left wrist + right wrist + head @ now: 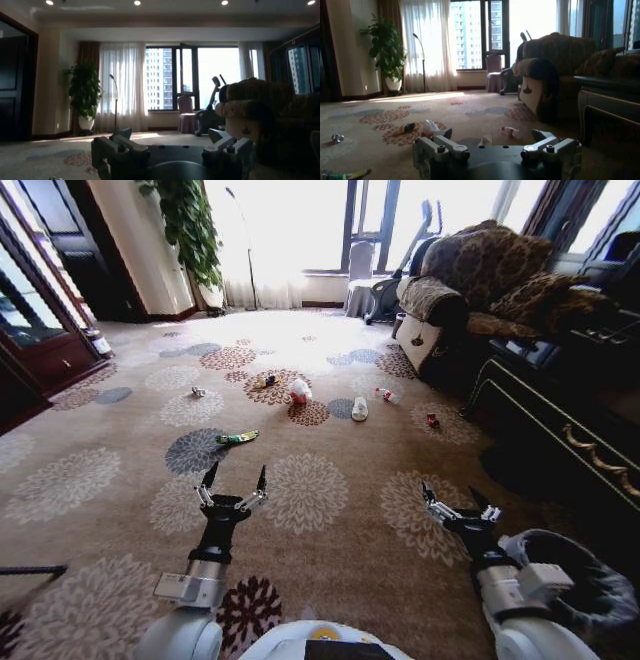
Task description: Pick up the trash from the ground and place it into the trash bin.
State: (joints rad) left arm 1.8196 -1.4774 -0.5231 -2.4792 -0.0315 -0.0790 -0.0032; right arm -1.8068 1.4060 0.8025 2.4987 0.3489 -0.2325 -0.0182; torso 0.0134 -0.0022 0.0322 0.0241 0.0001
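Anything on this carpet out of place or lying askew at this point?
Yes: litter is scattered across the carpet. A green wrapper lies nearest, then a foil ball, a pink-white bag, a tipped white cup and a bottle on its side. The left gripper and right gripper hover open; the bin sits by the right arm.

The left gripper (172,144) sits low in the foreground, its jaws spread apart with a gap between them. Beyond it lies patterned carpet (45,157), sunlit near the window (192,77). White curtains (122,84) hang beside the glass. A tall plant (85,92) stands by the wall, a floor lamp (115,101) next to it. A brown armchair (270,112) rises close on one side, an exercise machine (210,108) behind it.
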